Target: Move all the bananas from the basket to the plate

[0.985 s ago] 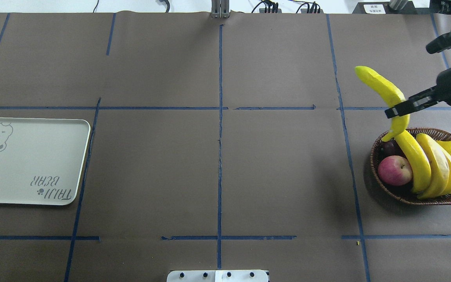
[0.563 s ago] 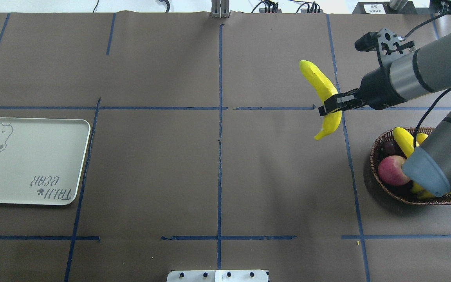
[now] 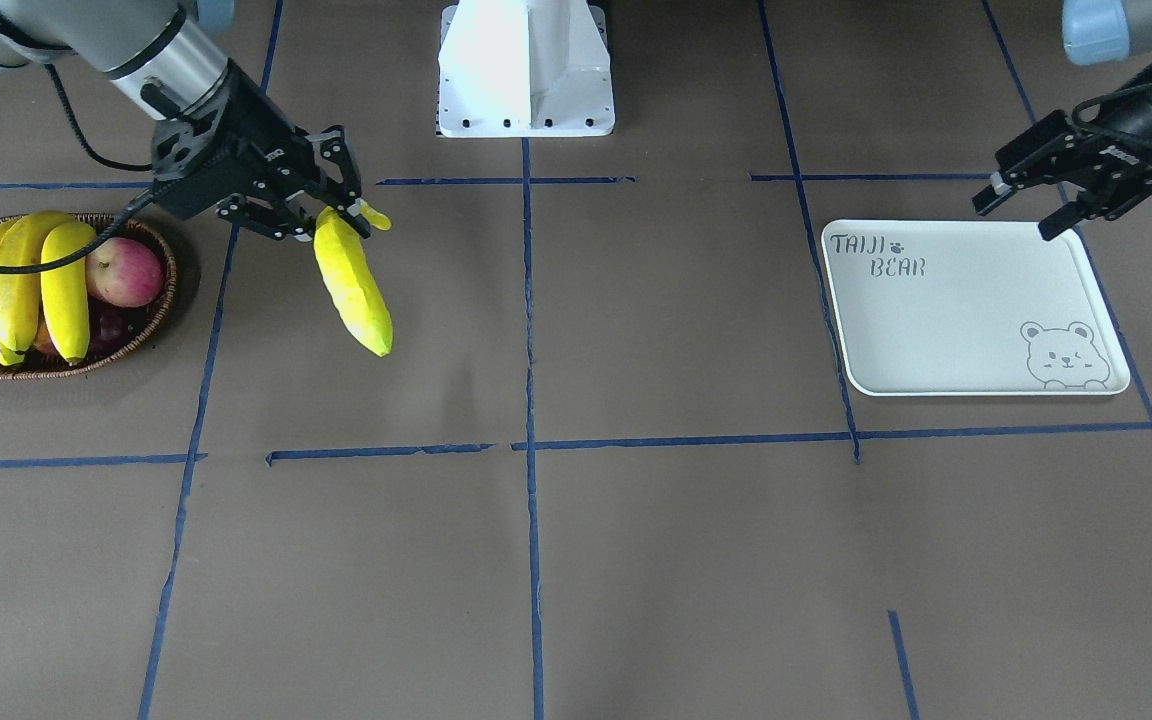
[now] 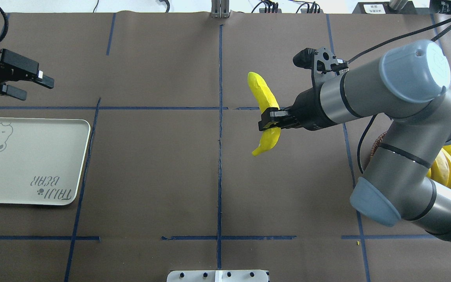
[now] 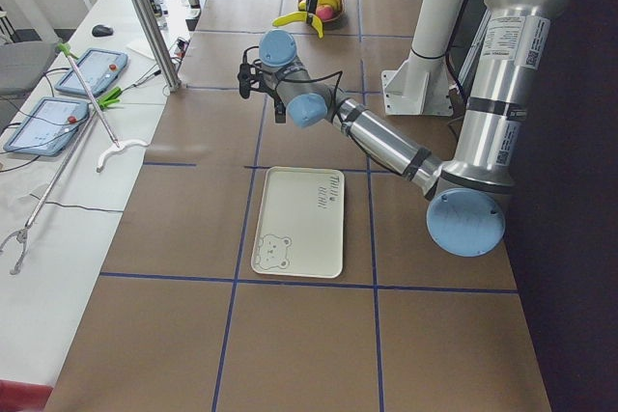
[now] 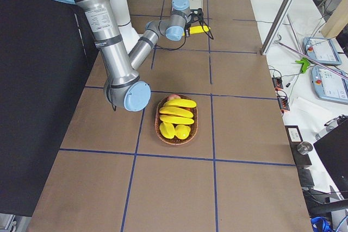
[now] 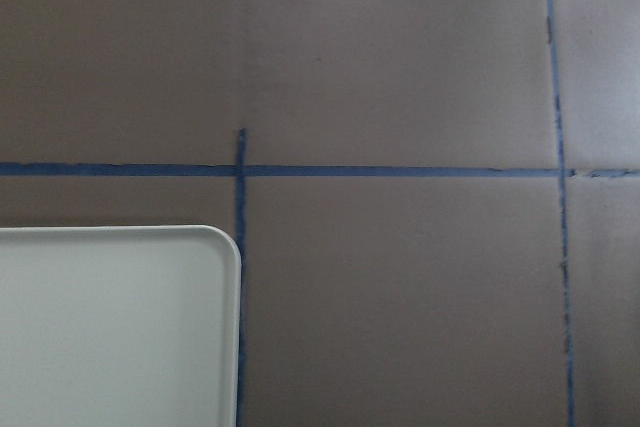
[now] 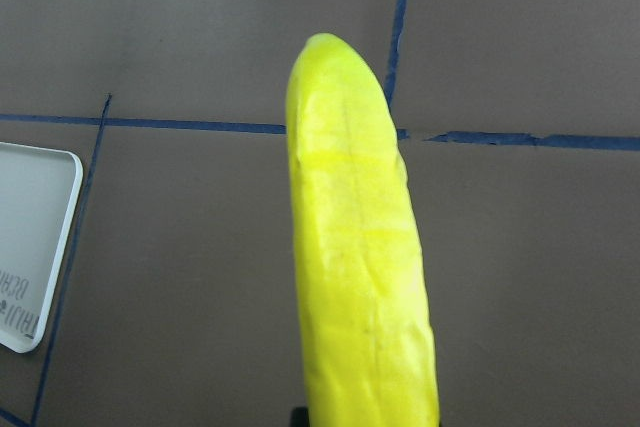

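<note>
I have the right tool (image 4: 266, 119) clenched on one banana (image 4: 262, 94), gripped below its middle and held in the air, clear of the tabletop (image 4: 151, 176). Since the earlier frames it has travelled from beside the basket (image 3: 161, 300) toward the centre line, and it now hangs just right of that line in the overhead view. It is well apart from the plate (image 4: 29, 164), which has nothing on it. The other bananas (image 3: 31, 285) lie in the basket with an apple (image 3: 123, 272). My left tool (image 4: 33, 88) was out of the overhead view before. It has now come in near the plate's far edge, its jaws spread and holding nothing.
</note>
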Controlling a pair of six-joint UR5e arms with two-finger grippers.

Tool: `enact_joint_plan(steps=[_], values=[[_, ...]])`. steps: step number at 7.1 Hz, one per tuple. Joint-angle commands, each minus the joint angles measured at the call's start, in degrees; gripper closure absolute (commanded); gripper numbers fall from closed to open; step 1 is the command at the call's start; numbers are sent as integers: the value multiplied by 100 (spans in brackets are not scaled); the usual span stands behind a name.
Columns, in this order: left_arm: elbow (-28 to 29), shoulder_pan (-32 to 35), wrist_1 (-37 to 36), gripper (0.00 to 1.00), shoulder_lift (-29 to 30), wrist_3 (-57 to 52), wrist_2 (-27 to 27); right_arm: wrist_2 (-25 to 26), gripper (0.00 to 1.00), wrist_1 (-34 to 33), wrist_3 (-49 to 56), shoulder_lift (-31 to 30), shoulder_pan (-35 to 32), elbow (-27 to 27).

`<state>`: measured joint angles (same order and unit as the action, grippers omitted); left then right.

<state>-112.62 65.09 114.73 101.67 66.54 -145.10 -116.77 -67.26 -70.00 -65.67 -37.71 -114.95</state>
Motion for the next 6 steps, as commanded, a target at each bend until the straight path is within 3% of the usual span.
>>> enact_joint_plan(steps=[1, 2, 6], values=[[-14, -302, 362, 0, 458, 1128, 409, 950, 100, 710, -793, 81, 673, 16], [30, -721, 870, 0, 512, 1507, 656, 1120, 100, 758, -813, 107, 816, 16], [117, -1997, 990, 0, 1433, 2565, 1765, 1901, 100, 759, -998, 571, 1431, 113]])
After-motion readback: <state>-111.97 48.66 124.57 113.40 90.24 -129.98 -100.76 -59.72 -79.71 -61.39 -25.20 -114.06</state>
